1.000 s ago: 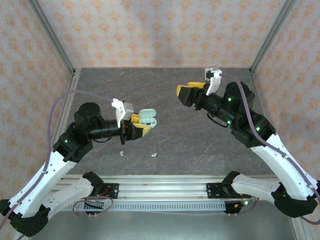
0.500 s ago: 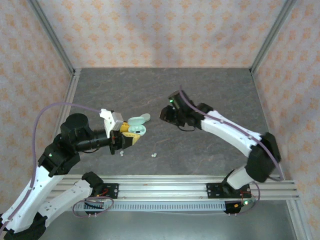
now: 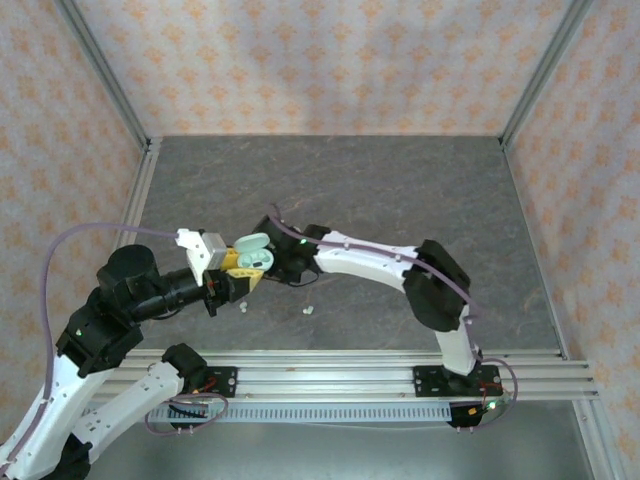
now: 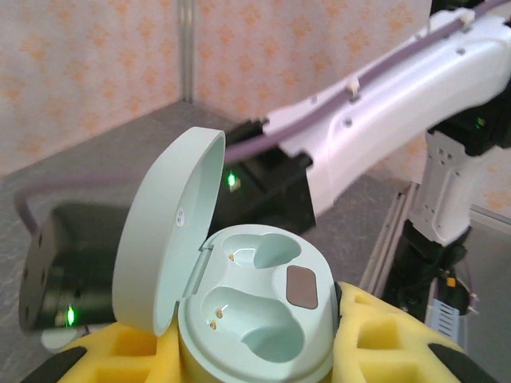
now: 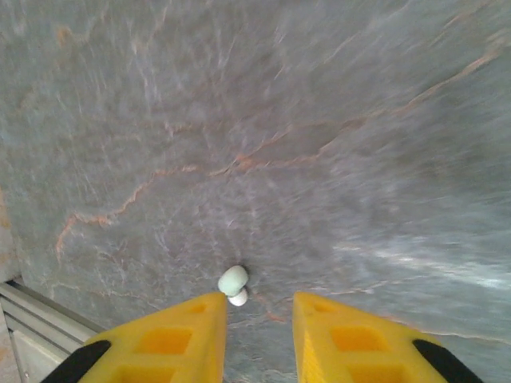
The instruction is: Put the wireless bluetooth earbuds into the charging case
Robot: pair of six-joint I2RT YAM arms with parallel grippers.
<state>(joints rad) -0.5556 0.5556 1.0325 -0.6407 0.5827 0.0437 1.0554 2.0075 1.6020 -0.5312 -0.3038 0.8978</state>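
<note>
Pickup step: left tool point(image 4: 255, 355) grips open empty case point(image 4: 263, 311); right tool point(image 5: 259, 335), jaws apart, still above earbud point(image 5: 233, 282) on desk point(image 5: 239, 120); next, centre, lower and close

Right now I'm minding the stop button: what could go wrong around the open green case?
The tiny white rounded plastic earbud lies below the right gripper, off-centre; closing might flick it away.
The right arm's wrist sits close to the pale green oval plastic charging case, held open in the left gripper; it might bump the lid.
</note>
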